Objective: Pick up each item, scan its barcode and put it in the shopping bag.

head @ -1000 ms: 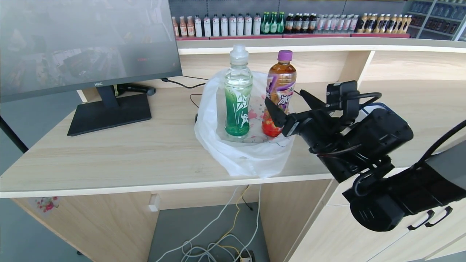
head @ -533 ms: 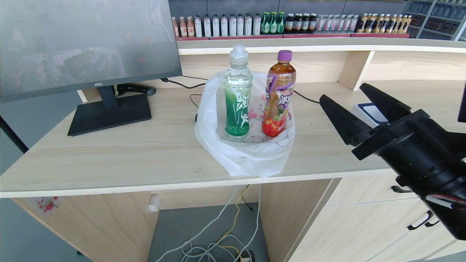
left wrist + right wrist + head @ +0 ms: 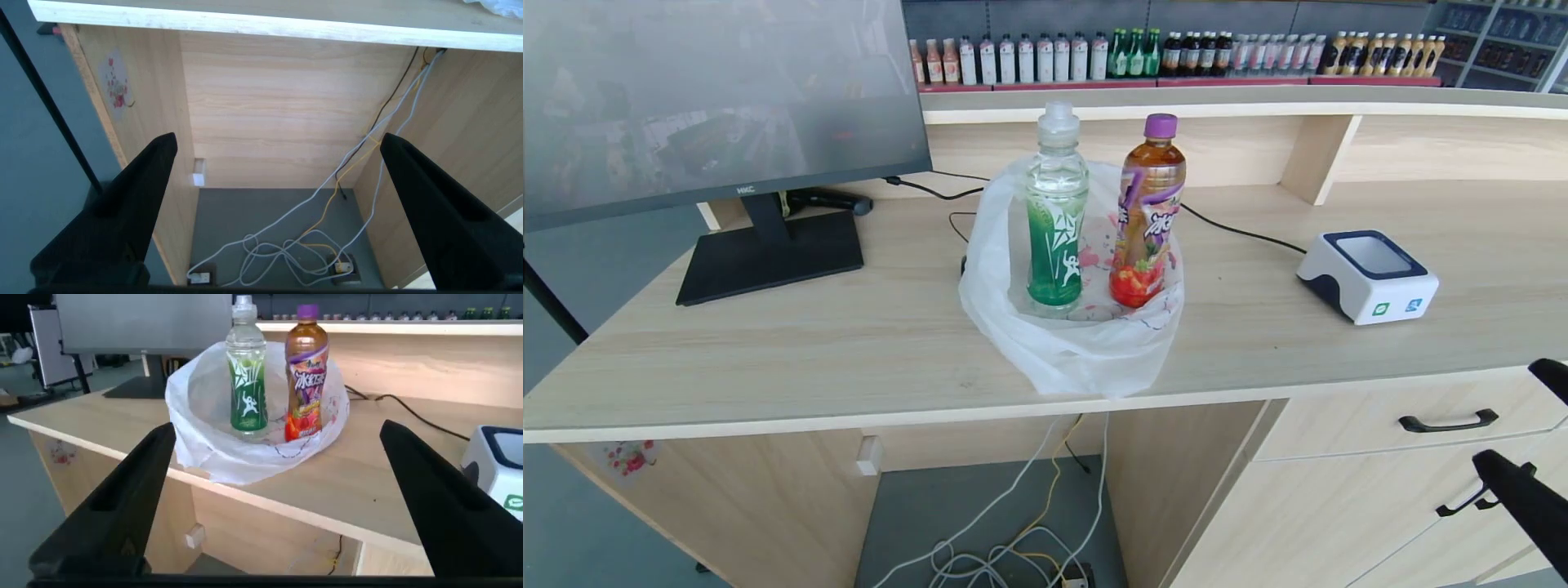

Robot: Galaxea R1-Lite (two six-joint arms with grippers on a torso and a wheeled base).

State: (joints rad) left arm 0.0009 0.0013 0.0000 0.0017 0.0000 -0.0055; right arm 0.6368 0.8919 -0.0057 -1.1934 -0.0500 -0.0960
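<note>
Right tool (image 3: 1515, 416) spread, two bottles (image 3: 1057, 237) (image 3: 1147, 220) in one bag (image 3: 1078, 359), one scanner (image 3: 1368, 278)

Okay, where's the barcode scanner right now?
In the head view the barcode scanner sits on the wooden counter, to the robot's right of the shopping bag and clear of it, with bare counter between them.

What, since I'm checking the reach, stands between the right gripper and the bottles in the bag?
Nothing visible. The open right gripper sits off the counter's front edge; the green bottle and tea bottle stand ahead, only the bag's low front wall before them. The scanner sits aside.
</note>
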